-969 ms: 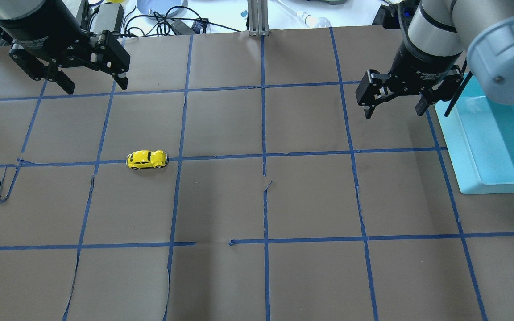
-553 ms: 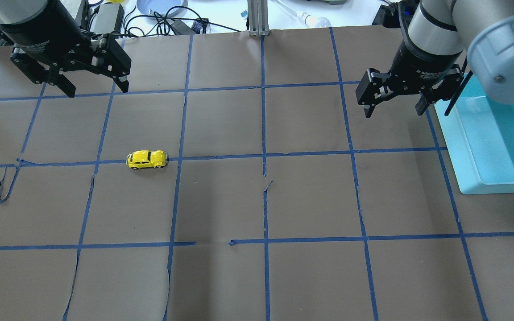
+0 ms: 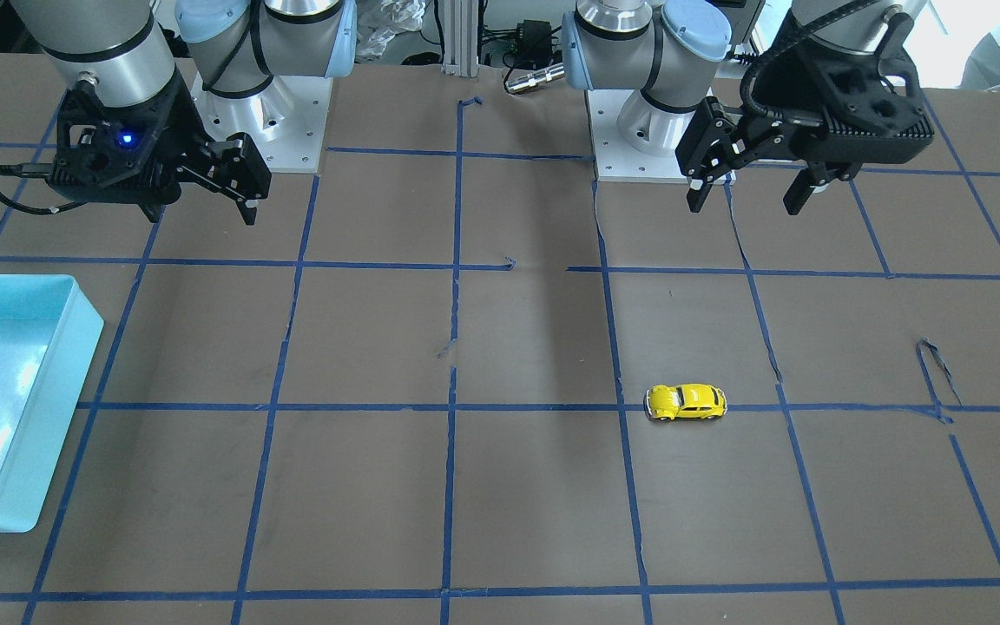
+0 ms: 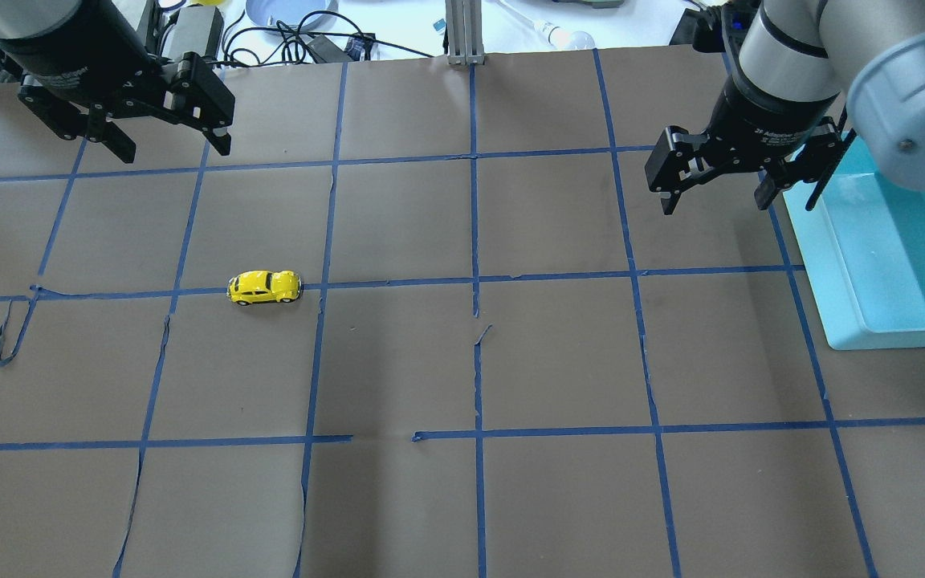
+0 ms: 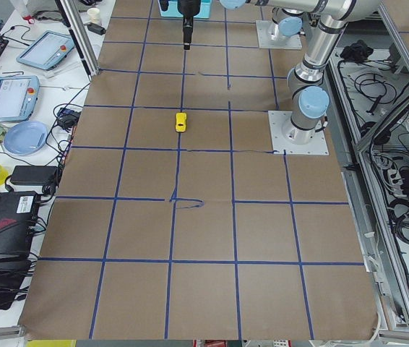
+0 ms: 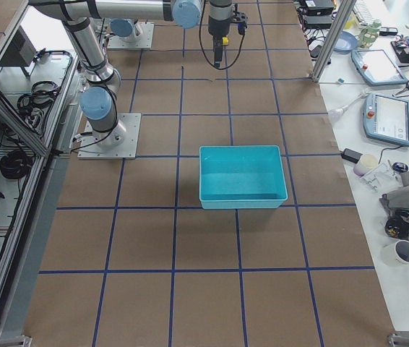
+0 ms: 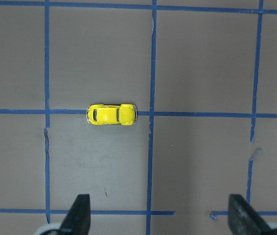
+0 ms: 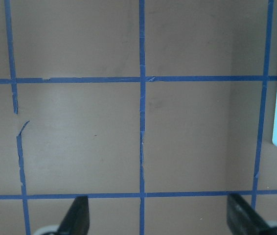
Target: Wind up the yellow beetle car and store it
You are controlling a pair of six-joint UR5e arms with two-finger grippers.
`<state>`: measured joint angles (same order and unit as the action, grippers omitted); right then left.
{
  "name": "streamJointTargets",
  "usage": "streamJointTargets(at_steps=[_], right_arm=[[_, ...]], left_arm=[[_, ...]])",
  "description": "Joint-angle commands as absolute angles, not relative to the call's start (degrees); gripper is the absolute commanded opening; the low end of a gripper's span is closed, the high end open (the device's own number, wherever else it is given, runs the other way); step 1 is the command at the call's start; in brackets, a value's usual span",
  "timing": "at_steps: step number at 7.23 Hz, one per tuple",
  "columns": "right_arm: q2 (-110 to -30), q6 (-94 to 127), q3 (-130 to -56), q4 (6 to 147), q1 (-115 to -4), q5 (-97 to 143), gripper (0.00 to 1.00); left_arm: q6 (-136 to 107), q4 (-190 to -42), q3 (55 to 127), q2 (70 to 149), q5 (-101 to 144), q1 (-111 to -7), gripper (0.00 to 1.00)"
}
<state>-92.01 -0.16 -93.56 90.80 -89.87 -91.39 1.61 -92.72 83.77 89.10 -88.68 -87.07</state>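
Note:
The yellow beetle car (image 4: 264, 287) stands on its wheels on a blue tape line in the left half of the table. It also shows in the front view (image 3: 686, 402), the left side view (image 5: 181, 121) and the left wrist view (image 7: 111, 114). My left gripper (image 4: 175, 150) is open and empty. It hangs high over the table, beyond the car, and also shows in the front view (image 3: 743, 206). My right gripper (image 4: 713, 202) is open and empty. It hangs at the right beside the bin and far from the car, and also shows in the front view (image 3: 201, 215).
A teal bin (image 4: 812, 241) stands at the table's right edge and also shows in the front view (image 3: 49, 391) and the right side view (image 6: 240, 196). Brown paper with a blue tape grid (image 4: 474, 281) covers the table. Cables and clutter (image 4: 302, 36) lie beyond the far edge.
The right gripper has drifted a little toward the bin and the left gripper has shifted only slightly. The car has not moved.

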Motion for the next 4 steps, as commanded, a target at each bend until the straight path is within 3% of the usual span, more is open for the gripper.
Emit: streamJointTargets(at_steps=[1, 4], right_arm=[[-92.11, -0.09, -93.6, 90.79, -89.91, -92.02, 1.0], [-92.11, -0.09, -93.6, 90.79, -89.91, -91.94, 1.0]], left_arm=[[3.06, -95.16, 84.55, 89.03, -88.68, -87.1, 1.0], [3.16, -97.21, 84.38, 89.03, -88.86, -86.84, 1.0]])
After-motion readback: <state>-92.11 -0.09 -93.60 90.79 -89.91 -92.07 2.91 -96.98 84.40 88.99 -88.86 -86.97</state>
